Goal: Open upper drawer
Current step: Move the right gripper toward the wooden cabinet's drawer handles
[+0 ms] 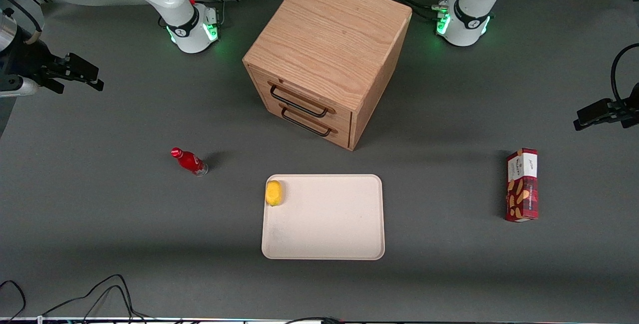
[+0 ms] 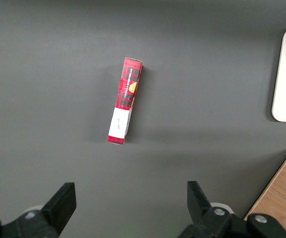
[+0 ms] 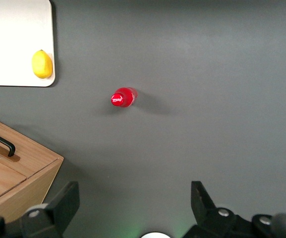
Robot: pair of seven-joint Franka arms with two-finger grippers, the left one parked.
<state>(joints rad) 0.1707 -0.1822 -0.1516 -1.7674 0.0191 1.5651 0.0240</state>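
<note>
The cube-shaped oak cabinet [image 1: 329, 39] stands in the middle of the table, farther from the front camera than the tray. Its upper drawer [image 1: 319, 98] is shut, with a long black wire handle [image 1: 298, 103]. The identical bottom drawer [image 1: 327, 122] just below it is also shut. My right gripper [image 1: 95, 77] is open and empty. It hangs well above the table at the working arm's end, far from the cabinet. In the right wrist view the gripper [image 3: 134, 188] is open over bare table, with a corner of the cabinet [image 3: 33, 163] and one handle end [image 3: 4, 144] beside it.
A small red bottle [image 1: 189, 162] stands on the table between my gripper and the tray; it also shows in the right wrist view [image 3: 122, 97]. A cream tray [image 1: 329, 244] holds a lemon [image 1: 273, 192]. A red snack box [image 1: 522, 184] lies toward the parked arm's end.
</note>
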